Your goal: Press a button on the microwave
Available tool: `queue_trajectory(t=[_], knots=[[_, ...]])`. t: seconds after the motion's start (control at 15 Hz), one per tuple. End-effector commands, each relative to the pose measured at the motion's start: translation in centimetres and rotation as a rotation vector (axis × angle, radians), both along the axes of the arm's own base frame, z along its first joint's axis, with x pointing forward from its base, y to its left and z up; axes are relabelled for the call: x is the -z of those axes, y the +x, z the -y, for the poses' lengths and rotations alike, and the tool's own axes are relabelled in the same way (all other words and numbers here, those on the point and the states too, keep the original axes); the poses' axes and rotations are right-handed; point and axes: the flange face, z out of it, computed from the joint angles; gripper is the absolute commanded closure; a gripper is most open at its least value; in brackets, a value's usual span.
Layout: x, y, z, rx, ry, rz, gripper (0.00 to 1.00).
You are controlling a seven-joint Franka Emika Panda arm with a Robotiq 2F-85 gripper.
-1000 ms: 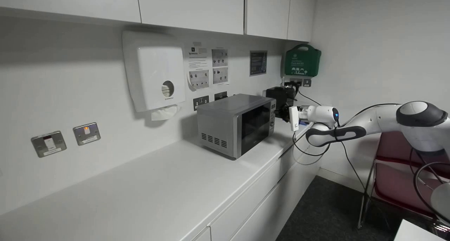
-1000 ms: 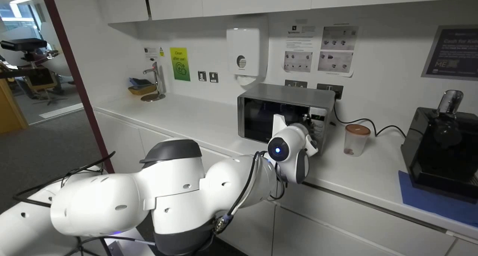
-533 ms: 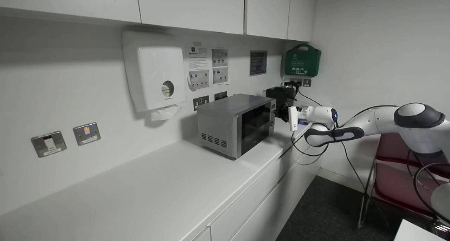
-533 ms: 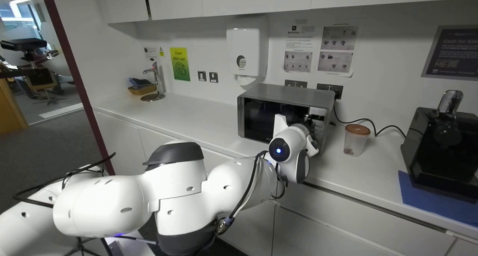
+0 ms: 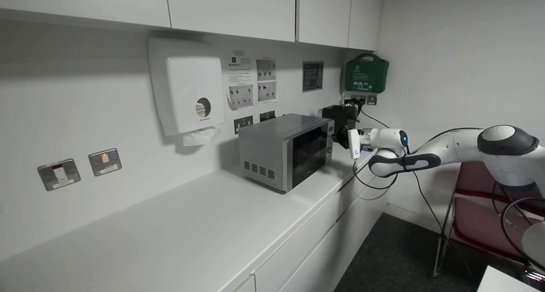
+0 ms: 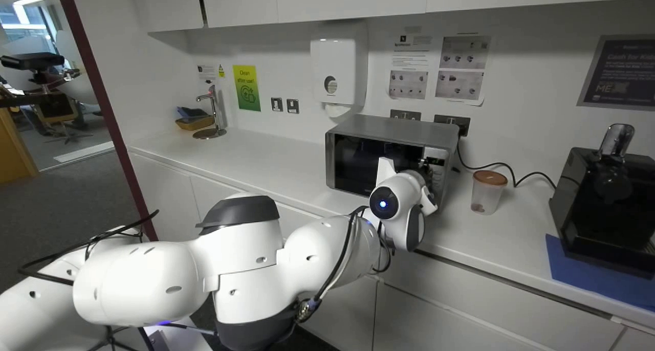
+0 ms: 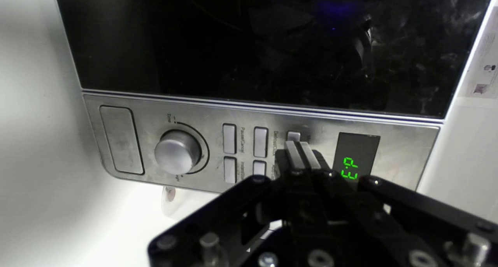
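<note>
Gripper [image 7: 298,144] right up at the microwave [image 5: 286,153]

White countertop [image 5: 170,224], paper towel dispenser [image 5: 193,87] on the wall [image 5: 85,92]. Microwave's set back from the front edge; coffee machine [image 6: 604,213] sits on a blue mat [image 6: 588,276] at that edge, cut off in an exterior view. Jaws look fully together, nothing in them. Fingertips [image 7: 295,155] hide part of 1 button [image 7: 293,136], can't tell if they're touching it.

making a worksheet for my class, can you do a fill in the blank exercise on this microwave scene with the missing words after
In the wrist view, the digits on the microwave glow ____.
Just ____ round knob shows there.
The mat at the base of the black machine is ____.
The gripper is ____ (open/closed).

Missing words: green; one; blue; closed.
</note>
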Motion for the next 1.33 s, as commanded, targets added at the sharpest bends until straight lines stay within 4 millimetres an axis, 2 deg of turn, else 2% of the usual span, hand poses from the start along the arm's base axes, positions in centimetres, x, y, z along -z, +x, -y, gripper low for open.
queue_trajectory(t=[0.0, 1.27], knots=[[-0.6, 0.6, 0.3, 0.006, -0.007, 0.011, 1.0], [-0.6, 2.2, 0.6, 0.002, 0.067, -0.005, 1.0]])
